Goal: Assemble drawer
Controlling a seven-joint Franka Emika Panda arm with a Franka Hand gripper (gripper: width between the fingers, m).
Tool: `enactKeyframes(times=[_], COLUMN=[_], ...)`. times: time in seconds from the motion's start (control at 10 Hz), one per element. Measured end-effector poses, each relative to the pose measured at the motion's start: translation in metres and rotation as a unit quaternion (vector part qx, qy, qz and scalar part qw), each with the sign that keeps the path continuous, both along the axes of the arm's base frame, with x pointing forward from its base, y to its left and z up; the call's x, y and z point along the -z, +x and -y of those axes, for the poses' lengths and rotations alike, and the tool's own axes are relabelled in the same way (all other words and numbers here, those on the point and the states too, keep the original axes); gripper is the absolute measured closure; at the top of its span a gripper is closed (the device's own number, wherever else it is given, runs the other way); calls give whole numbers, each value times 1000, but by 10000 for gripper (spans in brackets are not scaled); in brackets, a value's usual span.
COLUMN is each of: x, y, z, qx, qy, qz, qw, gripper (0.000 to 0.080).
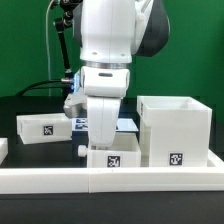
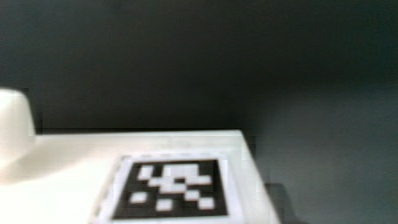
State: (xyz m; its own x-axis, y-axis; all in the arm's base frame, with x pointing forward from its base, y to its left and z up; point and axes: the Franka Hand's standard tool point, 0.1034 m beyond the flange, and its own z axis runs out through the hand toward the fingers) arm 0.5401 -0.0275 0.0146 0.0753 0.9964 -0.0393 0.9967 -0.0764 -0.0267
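Observation:
The large boxy casing [image 1: 175, 128] of the drawer stands at the exterior view's right, open side up, with a tag low on its front. One small tray [image 1: 112, 157] with a tag and a small knob [image 1: 80, 151] lies to the left of it, just behind the border wall. My gripper [image 1: 106, 140] is lowered onto this tray; the hand hides the fingers. In the wrist view the tray's tagged white face [image 2: 175, 187] fills the near part and no fingers show. A second tray [image 1: 45, 127] lies at the exterior view's left.
The long low white border wall [image 1: 110, 180] runs along the front. The marker board [image 1: 78, 124] lies behind my hand. Black table [image 2: 267, 60] surrounds the parts. A white rounded piece [image 2: 15, 125] shows at the wrist view's edge.

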Motion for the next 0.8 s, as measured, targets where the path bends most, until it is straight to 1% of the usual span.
enactKeyframes(times=[0.4,0.5,0.8], x=[0,1,1], y=[2,2,2], z=[3,2,-6], qx=[2,1,-23], qy=[0,1,-5], qz=[8,17,14], qw=[1000,1000,1000], gripper=[758,758,758])
